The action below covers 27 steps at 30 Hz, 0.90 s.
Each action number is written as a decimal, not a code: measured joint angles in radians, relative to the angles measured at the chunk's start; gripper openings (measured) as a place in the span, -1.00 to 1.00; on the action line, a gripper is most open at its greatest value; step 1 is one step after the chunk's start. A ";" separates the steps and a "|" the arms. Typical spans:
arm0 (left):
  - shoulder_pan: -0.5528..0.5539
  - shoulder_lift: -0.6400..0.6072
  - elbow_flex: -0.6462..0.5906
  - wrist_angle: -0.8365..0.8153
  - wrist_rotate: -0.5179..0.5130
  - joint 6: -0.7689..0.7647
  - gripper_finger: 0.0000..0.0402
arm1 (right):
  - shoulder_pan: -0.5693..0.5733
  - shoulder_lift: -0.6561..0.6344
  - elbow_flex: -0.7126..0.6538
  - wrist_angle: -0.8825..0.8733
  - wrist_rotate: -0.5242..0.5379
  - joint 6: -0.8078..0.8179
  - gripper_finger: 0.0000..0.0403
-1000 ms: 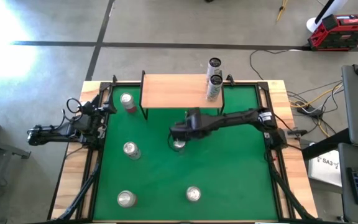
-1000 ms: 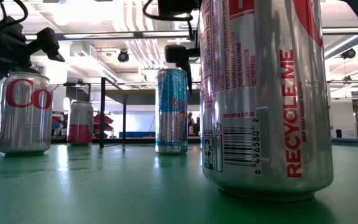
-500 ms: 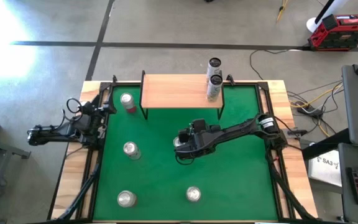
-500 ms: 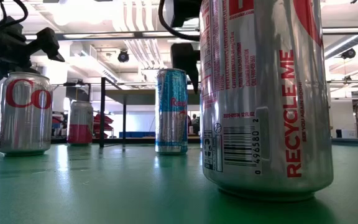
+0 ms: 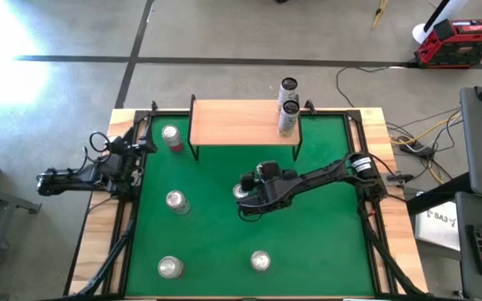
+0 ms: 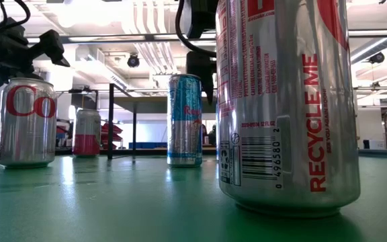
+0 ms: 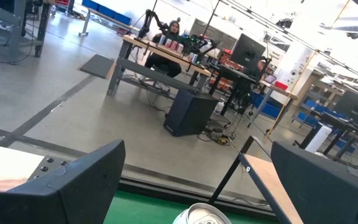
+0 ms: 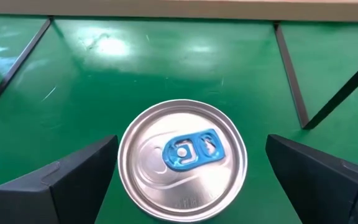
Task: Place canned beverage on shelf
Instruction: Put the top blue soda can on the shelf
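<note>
A slim blue can point(image 5: 241, 191) stands upright on the green mat in front of the shelf point(image 5: 241, 122), a wooden top on thin black legs. My right gripper point(image 5: 246, 199) hangs open just above and around the can's top point(image 8: 182, 158). One finger stands on either side of the can, and neither touches it. In the low view the right gripper's fingers point(image 6: 205, 74) hang beside the blue can point(image 6: 185, 119). Two cans point(image 5: 289, 107) stand at the shelf's right end. My left gripper point(image 5: 136, 163) waits open at the table's left edge.
A red can point(image 5: 172, 136) stands by the shelf's left legs. Silver cans stand at mid left point(image 5: 176, 201), near left point(image 5: 170, 267) and near centre point(image 5: 260, 261). The shelf's left and middle top is bare wood. Cables and a red toolbox point(image 5: 460, 40) lie on the floor.
My right gripper has come down over the blue can and shifted a little toward the table's near edge. It has tipped further downward and turned at the wrist, staying open. The can has not moved.
</note>
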 joint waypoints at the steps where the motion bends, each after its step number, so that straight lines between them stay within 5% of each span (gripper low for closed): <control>1: 0.000 0.000 0.000 0.000 0.000 0.000 0.94 | 0.000 0.000 0.000 0.000 -0.003 0.010 0.99; 11: 0.000 0.000 0.000 0.000 0.000 0.000 0.94 | 0.004 -0.009 -0.002 -0.002 -0.015 0.017 0.88; 22: 0.000 0.000 0.000 0.000 0.000 0.000 0.94 | 0.006 -0.017 -0.003 -0.008 -0.022 0.028 0.12; 27: 0.000 0.000 0.000 0.000 0.000 0.000 0.94 | 0.008 -0.031 0.043 -0.017 -0.110 -0.023 0.12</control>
